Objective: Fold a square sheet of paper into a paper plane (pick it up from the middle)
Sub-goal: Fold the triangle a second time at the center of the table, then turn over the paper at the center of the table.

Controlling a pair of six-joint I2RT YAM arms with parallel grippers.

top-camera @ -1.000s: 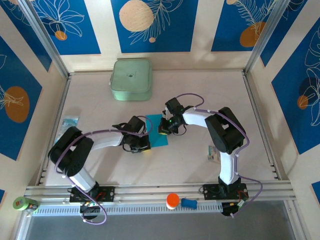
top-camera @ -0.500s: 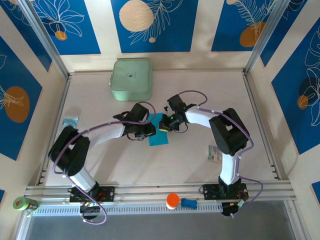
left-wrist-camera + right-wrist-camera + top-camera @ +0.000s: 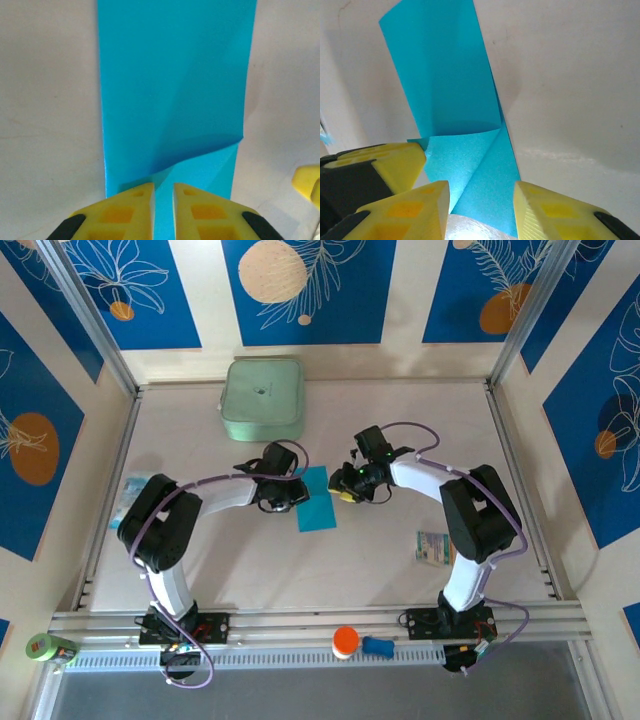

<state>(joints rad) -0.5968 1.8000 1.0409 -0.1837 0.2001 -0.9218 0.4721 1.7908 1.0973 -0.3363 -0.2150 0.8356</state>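
The thin cyan-blue square sheet of paper (image 3: 316,502) lies near the middle of the pale table (image 3: 420,410). It is folded into a narrow strip, with one end's corner turned over as a triangular flap.

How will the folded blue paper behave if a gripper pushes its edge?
The cyan paper is probably floppy: its folded corner flap lifts instead of lying flat. Pushed, it likely slides or buckles on the smooth table, being thin and light.

Blue paper (image 3: 175,100), near end behind left jaws
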